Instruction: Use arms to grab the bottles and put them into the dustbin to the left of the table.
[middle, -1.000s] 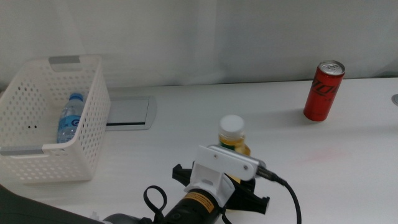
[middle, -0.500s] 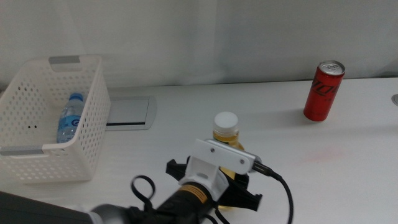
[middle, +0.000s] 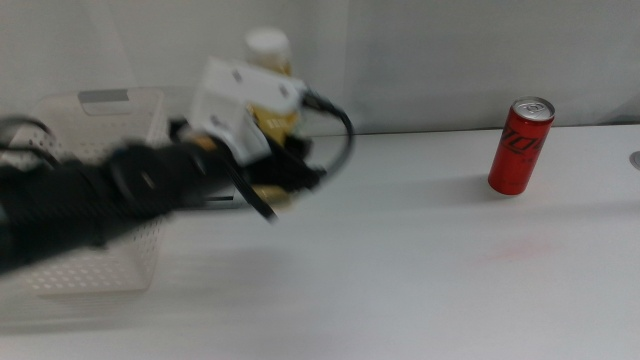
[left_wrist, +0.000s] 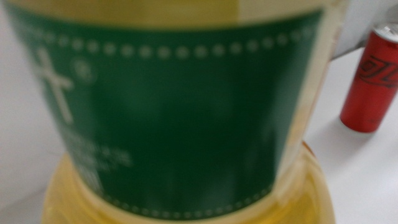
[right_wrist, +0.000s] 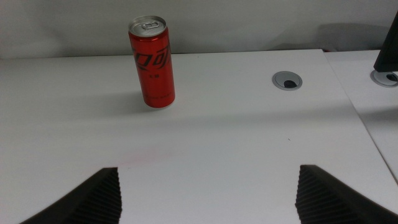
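Yellow bottle (middle: 268, 70) with white cap, upright, upper left, right of white basket (middle: 60, 215); red can (middle: 520, 145) upright, upper right.

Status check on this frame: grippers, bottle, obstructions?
Left gripper carrying yellow bottle toward the basket. Right gripper open, idle. Red can standing, path clear.

Only the red can (middle: 519, 146) interrupts the open white table (middle: 420, 270).
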